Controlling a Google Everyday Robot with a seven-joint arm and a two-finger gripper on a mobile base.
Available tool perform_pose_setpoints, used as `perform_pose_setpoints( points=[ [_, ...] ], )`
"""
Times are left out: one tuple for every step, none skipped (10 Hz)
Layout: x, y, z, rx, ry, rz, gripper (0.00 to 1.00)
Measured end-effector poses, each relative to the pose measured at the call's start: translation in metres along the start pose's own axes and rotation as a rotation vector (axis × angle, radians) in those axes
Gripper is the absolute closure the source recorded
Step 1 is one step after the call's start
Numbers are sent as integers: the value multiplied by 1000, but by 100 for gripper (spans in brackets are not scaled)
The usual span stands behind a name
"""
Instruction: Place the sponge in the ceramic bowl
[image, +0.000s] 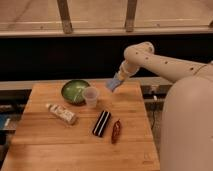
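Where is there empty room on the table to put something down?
The table is bare along its near edge, in front of the white packet, black striped block and reddish packet. Crowded: the middle, where the ceramic bowl and cup sit close. The end effector holds the sponge over the back right.

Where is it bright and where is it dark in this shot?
Camera view: the table is evenly lit and warm; the band behind it is almost black; the gripper, holding the sponge above the table's far right part, shows pale against that dark.
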Motion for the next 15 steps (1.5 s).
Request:
perform_pose_setpoints(
  points=[
    [-15,10,1,-2,-14,-30,100],
    [-26,17,2,-5,-23,-54,100],
    [-37,26,3,-11,-31,-81,100],
    [-48,35,3,-19,-43,-115,100],
    [-53,39,3,-26,-48,-132,100],
    [-58,45,4,-38,-55,-153,100],
    [-63,55,7,-54,-60,-176,100],
    [-66,64,9,-71,-63,-196,100],
    [-68,70,10,-82,-64,-209,100],
    [-72,82,15,-99,-63,-234,100],
    [-76,99,18,-118,-63,-259,100],
    [-80,117,23,-137,-61,-286,100],
    [-81,131,27,-149,-56,-311,100],
    [-82,148,32,-163,-48,-343,100],
    [-84,164,37,-177,-42,-372,100]
  ],
)
